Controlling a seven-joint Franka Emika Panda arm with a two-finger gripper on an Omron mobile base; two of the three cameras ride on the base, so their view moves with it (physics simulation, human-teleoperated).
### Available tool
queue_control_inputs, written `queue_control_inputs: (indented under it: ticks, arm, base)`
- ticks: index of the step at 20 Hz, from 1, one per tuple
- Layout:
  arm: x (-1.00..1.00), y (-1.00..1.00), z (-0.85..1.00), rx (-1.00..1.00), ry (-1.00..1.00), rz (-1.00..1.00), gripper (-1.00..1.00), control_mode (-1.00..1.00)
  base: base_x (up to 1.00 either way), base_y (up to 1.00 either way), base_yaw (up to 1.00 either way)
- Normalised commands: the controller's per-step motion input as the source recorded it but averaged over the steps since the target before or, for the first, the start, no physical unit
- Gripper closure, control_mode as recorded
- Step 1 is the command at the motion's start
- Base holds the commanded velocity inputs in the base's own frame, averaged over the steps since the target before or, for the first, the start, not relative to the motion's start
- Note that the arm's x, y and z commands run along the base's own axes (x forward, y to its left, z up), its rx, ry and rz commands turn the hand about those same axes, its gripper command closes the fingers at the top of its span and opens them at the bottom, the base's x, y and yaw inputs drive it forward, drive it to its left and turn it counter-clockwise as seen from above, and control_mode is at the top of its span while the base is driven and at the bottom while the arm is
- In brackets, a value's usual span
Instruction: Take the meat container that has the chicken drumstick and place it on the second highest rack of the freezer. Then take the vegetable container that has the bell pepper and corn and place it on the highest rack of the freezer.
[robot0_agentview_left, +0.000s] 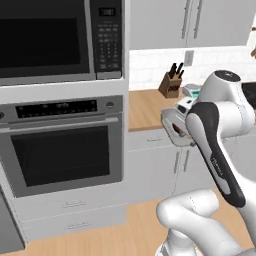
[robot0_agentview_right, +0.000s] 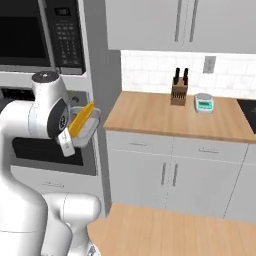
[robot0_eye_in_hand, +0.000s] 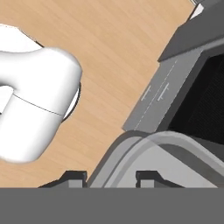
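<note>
The vegetable container (robot0_agentview_right: 85, 125), a light, stiff, slick-walled tray carrying the corn (robot0_agentview_right: 80, 121), rides tilted in front of the oven (robot0_agentview_left: 65, 145), its rim clamped in the end effector (robot0_eye_in_hand: 109, 177), so contents may slide.

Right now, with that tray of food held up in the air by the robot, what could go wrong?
The gripper pinches only the rim of the vegetable container, which hangs tilted in mid-air, so the corn might slide out. The tray is close to the oven front and the tall grey panel beside it; a swing of the arm might knock it loose there.
</note>
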Motion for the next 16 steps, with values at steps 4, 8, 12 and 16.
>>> queue_control_inputs:
  ticks: [4, 8, 12, 16]
  arm:
    - [0.00, 0.00, 0.00, 0.00, 0.00, 0.00, 1.00, 1.00]
    - [0.00, 0.00, 0.00, 0.00, 0.00, 0.00, 1.00, 1.00]
    - [0.00, 0.00, 0.00, 0.00, 0.00, 0.00, 1.00, 1.00]
    - [0.00, 0.00, 0.00, 0.00, 0.00, 0.00, 1.00, 1.00]
  base:
    - [0.02, 0.99, -0.02]
    - [0.30, 0.88, -0.12]
    - [0.00, 1.00, -0.02]
    - [0.01, 1.00, 0.00]
